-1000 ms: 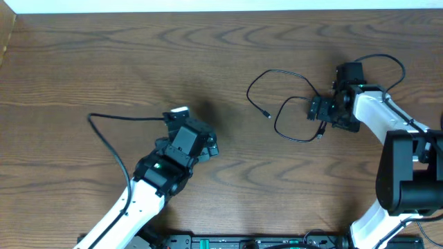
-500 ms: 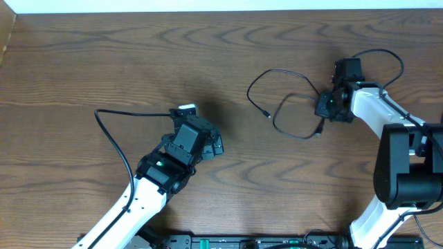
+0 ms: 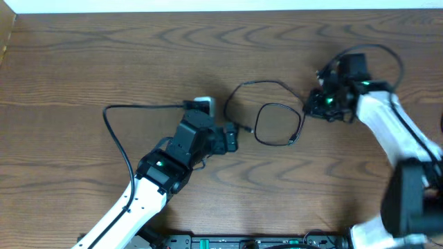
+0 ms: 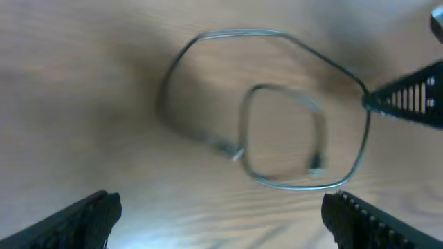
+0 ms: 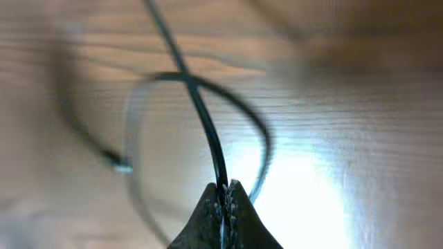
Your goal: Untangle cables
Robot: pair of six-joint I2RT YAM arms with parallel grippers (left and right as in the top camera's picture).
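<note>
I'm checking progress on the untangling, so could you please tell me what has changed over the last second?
The right claw closed on the black cable and pulled it, so its loops slid toward the left arm. The left claw moved toward the right arm, up to the loops. The left claw stayed open and holds nothing.
</note>
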